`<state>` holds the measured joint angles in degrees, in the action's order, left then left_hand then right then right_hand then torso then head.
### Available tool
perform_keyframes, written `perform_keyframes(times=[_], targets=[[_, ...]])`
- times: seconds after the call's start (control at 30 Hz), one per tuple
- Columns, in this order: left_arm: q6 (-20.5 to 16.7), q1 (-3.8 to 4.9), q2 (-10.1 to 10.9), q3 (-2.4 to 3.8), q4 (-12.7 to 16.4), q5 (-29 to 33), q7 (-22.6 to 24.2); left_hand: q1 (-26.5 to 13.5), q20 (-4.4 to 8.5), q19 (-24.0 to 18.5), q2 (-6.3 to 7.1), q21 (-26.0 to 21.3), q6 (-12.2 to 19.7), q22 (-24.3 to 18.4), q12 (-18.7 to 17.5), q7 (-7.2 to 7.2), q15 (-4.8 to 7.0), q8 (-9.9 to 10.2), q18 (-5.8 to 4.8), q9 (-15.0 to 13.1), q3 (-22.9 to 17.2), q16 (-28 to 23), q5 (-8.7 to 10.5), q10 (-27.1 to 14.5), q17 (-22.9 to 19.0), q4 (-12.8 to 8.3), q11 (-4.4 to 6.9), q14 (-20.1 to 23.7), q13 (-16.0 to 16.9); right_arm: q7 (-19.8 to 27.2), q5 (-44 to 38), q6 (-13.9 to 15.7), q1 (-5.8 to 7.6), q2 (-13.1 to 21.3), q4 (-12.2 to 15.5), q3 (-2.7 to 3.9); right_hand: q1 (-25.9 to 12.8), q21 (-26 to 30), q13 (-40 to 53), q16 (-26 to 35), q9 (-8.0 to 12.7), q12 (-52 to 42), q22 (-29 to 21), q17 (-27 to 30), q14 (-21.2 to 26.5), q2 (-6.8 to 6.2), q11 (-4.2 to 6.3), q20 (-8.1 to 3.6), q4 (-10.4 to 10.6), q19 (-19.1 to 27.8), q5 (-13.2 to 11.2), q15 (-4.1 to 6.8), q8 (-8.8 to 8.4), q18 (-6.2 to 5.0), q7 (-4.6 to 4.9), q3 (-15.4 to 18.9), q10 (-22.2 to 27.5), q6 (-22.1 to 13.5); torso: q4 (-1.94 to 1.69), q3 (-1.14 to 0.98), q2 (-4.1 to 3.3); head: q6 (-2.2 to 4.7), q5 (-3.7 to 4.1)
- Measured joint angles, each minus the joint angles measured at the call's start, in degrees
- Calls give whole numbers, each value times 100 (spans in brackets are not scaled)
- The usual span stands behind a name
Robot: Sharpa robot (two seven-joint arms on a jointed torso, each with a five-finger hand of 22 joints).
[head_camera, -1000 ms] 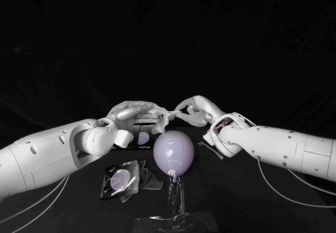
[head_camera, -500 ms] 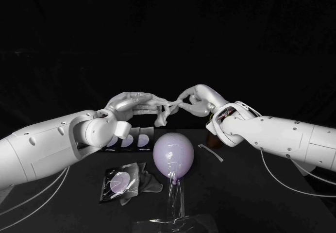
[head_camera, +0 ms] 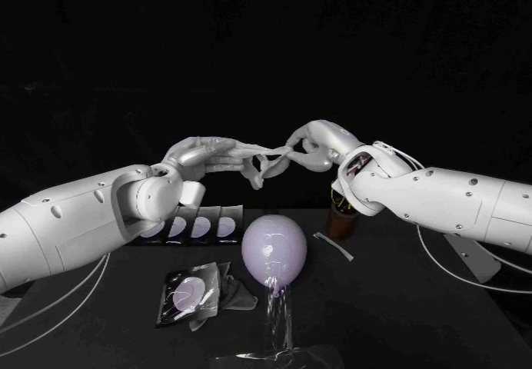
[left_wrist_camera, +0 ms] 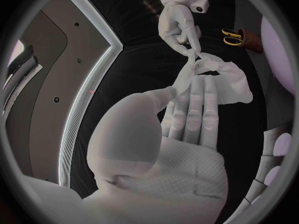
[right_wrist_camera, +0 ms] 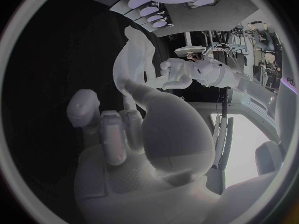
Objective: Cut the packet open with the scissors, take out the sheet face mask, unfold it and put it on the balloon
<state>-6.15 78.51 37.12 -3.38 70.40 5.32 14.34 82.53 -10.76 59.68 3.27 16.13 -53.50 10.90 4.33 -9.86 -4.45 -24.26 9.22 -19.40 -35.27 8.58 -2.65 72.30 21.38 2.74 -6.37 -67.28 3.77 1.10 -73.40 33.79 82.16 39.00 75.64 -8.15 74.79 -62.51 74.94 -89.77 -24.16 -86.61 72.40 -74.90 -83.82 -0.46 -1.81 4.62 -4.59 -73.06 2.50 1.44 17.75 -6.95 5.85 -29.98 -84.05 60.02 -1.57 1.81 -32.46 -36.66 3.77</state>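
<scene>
Both raised since a second ago, our left hand [head_camera: 205,157] and right hand [head_camera: 316,147] fingers pinch sheet face mask [head_camera: 264,165] between them, well above balloon [head_camera: 274,247].

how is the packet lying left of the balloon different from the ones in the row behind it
The lone packet beside the balloon lies askew and wrinkled, a crumpled flap at its side; the row of packets sits side by side, flat and even. The lone packet shows whole; the left arm hides part of the row. Both are dark with a pale oval on the face.
</scene>
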Motion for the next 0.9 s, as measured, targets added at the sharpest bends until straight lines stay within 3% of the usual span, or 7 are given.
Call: perform_keyframes(times=[0.2,0.5,0.9], targets=[[-19,50,-76,-2,-187,-18,-11,-6,0,0,6,0,0,0,0,0,-8,0,0,0,0,0,-1,0,-1,0,0,-7,0,-395,-498,-162,145,-42,-23,0,-24,-40,1,-4,0,-23,15,0,-21,-24,8,-20,-15,-24,-7,22,3,7,-11,-15,-8,-7,-1,0,-2,27,4],[-50,197,-257,-3,-474,-94,-40,-21,0,0,-25,0,9,5,0,-7,-9,4,-1,0,1,0,0,1,-1,1,-1,-7,0,-906,-1381,-452,335,-144,-19,0,-48,-153,1,-2,-1,-48,90,-2,-21,-47,28,-19,-9,-103,-9,22,63,34,-39,-40,12,1,-4,6,-3,71,7],[-150,342,-391,-6,-699,-230,-110,-19,1,-42,-27,0,12,12,0,-7,-19,23,-1,0,1,0,0,1,4,1,-1,3,0,-1484,-2568,-821,431,-268,60,0,-96,-218,-3,13,-1,-56,145,-5,-21,-131,41,-60,-4,-167,-10,21,113,39,-66,-88,0,24,-4,4,-7,112,5]])
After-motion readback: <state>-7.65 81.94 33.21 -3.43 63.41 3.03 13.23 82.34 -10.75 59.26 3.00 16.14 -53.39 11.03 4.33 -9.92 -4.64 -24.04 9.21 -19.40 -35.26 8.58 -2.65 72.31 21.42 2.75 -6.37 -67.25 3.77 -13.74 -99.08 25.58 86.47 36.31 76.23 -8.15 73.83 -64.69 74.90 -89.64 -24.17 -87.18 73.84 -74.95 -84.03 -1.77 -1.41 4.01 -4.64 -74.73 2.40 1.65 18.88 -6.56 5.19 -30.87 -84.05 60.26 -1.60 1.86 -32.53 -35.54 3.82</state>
